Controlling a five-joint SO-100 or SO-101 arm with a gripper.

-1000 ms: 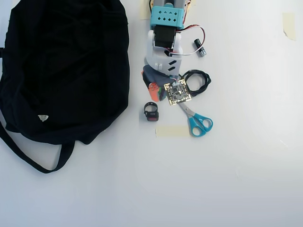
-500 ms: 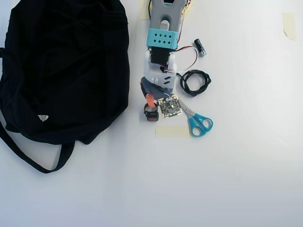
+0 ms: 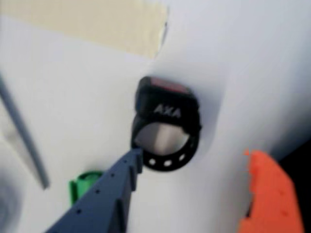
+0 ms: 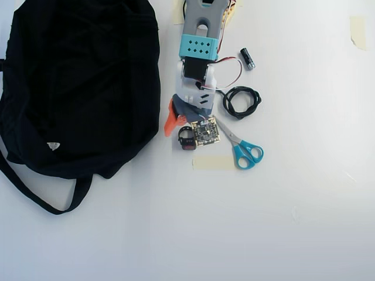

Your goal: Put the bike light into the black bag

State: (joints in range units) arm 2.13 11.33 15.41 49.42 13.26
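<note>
Wrist view is blurred and tight: the bike light [image 3: 166, 114] sits mid-frame on the white worktop [image 3: 87, 102], red face up top, "AXA" in white on its black body, the perforated loop strap [image 3: 167, 162] hanging below. The dark blue finger [image 3: 104, 196] comes up from the bottom edge with its tip overlapping the strap's lower left side in view only; the orange finger [image 3: 269, 194] is cut off at the lower right, apart from the light. So the pincer [image 3: 192, 160] stands apart, the light between the fingers but not clamped. A green bit [image 3: 82, 187] behind the blue finger can't be identified, nor the grey streak at left. A tan tape strip [image 3: 97, 22] is cropped by the top edge.

Overhead: the arm [image 4: 199, 52] enters from the top edge, base out of frame, and hides part of the pincer [image 4: 183, 127]. The bike light [image 4: 187, 139] lies just under it, partly covered, right beside a small circuit board [image 4: 205, 131] (camera board, it seems). The black bag [image 4: 76, 82] fills the upper left, cut off at top and left, its strap [image 4: 41, 196] looping below, white label [image 4: 53, 146] showing; it is near the light but not touching.

Worktop [image 4: 263, 222] is plain white, evenly lit. Also on it: blue-handled scissors [image 4: 246, 151], coiled cable [image 4: 241, 102], small black cylinder [image 4: 248, 58], tape pieces [image 4: 213, 163]
</note>
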